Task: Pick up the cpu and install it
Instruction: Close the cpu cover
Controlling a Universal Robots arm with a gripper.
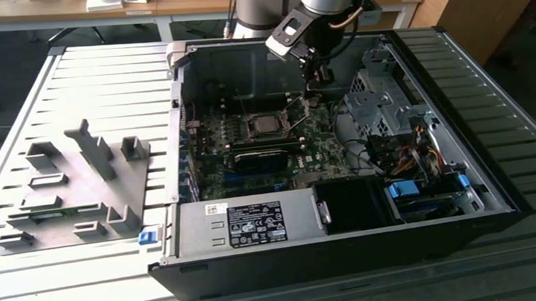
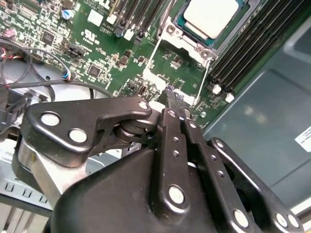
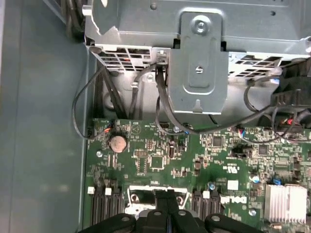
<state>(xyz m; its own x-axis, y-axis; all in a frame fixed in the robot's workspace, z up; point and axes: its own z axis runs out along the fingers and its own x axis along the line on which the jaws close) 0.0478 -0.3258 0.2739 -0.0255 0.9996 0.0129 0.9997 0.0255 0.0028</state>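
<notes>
Hovering, closed on nothing, the hand (image 2: 175,99) hangs just beside the socket (image 2: 170,30), where the cpu (image 2: 210,17) lies seated.

A grey table (image 1: 87,83) of long metal slats spans the exterior view, its slats bright with glare toward that view's left. Behind it stands a wooden desk (image 1: 191,6) on white legs (image 1: 163,28), with white boxes (image 1: 111,1) on top. A brown wooden panel (image 1: 482,12) stands at the far right. The floor (image 1: 15,55) under the desk is dark.
</notes>
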